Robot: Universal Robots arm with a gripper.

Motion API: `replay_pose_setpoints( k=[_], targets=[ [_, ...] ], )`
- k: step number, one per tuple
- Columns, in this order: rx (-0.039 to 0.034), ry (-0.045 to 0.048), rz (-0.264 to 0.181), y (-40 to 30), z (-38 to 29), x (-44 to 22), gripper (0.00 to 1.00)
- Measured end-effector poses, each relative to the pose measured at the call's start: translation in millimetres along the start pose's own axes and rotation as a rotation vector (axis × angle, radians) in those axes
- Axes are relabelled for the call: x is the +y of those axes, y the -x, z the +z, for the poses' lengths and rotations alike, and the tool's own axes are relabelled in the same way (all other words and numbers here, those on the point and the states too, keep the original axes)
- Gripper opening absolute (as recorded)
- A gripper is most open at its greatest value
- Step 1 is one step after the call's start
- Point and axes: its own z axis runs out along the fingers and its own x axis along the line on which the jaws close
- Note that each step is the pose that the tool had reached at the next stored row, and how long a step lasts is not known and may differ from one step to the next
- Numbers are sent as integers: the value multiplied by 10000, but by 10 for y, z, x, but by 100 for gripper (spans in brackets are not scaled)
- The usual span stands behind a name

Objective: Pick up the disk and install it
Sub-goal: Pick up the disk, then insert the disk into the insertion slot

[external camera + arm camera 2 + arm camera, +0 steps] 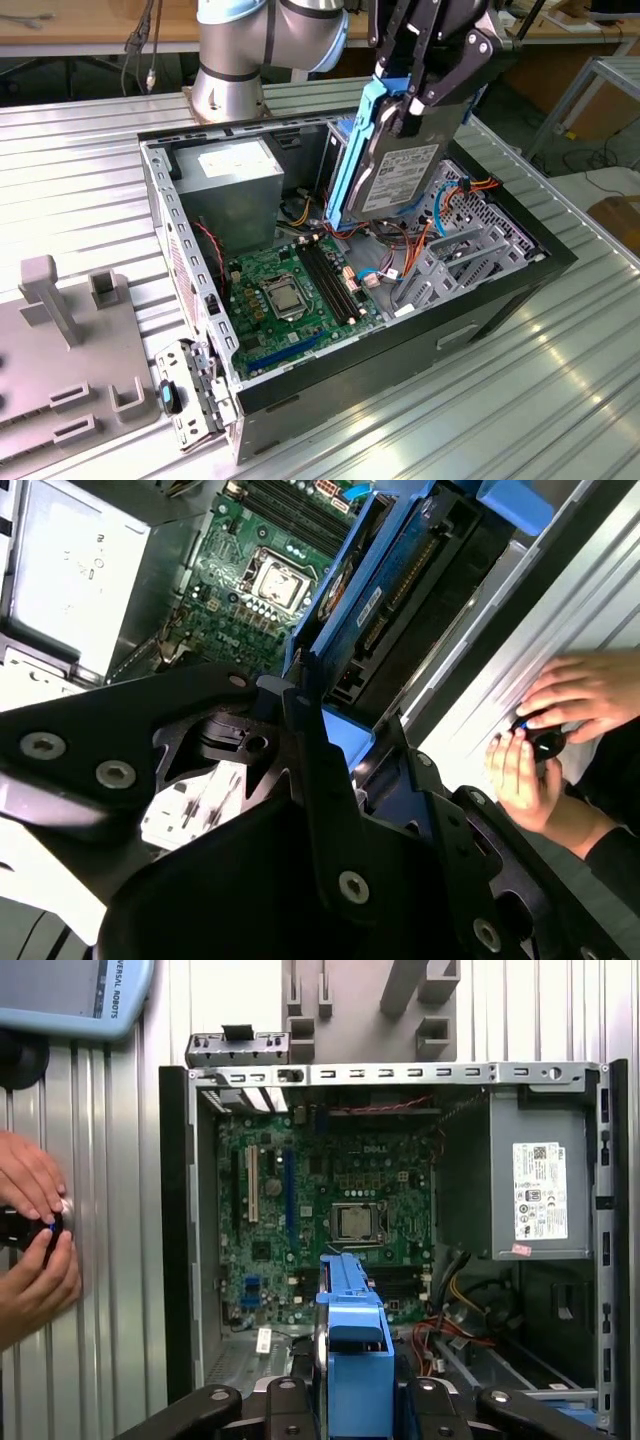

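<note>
The gripper is clamped shut on the upper end of the disk, holding it upright by its blue rail above the open computer case, so the pick-up looks done and the installing does not. Going from the exterior view's left: a grey fixture lies on the table outside the case, then a small metal bracket just beside the case's corner. Inside come the power-supply box and the green motherboard. The disk hangs over the board's far edge, its lower end near the coloured cables and not seated in anything. Further right the grey metal framework stands apart from the disk. In the first wrist view a person's hands rest on the table outside the case.
</note>
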Motion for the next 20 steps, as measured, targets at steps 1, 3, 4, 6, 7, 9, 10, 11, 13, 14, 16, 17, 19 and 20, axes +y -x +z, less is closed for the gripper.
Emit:
replay_pose_setpoints(
  k=[1,3,4,6,7,9,10,11,13,14,16,17,19,20],
  targets=[
    [1,0,1,-12,1,-10,37],
    [0,0,5,-33,3,-33,37],
    [0,0,7,-40,4,-54,37],
    [1,0,13,-45,7,-125,37],
    [1,0,16,-46,8,-167,37],
    [2,0,19,-42,9,-167,37],
    [-2,0,19,-22,10,-164,37],
    [0,0,17,-3,10,-163,37],
    [-1,0,16,17,15,-163,37],
    [0,0,16,17,14,-163,37],
    [1,1,18,18,19,-162,37],
    [1,1,17,18,23,-162,37],
    [2,0,17,18,23,-162,37],
    [1,0,17,18,24,-162,37]
  ],
)
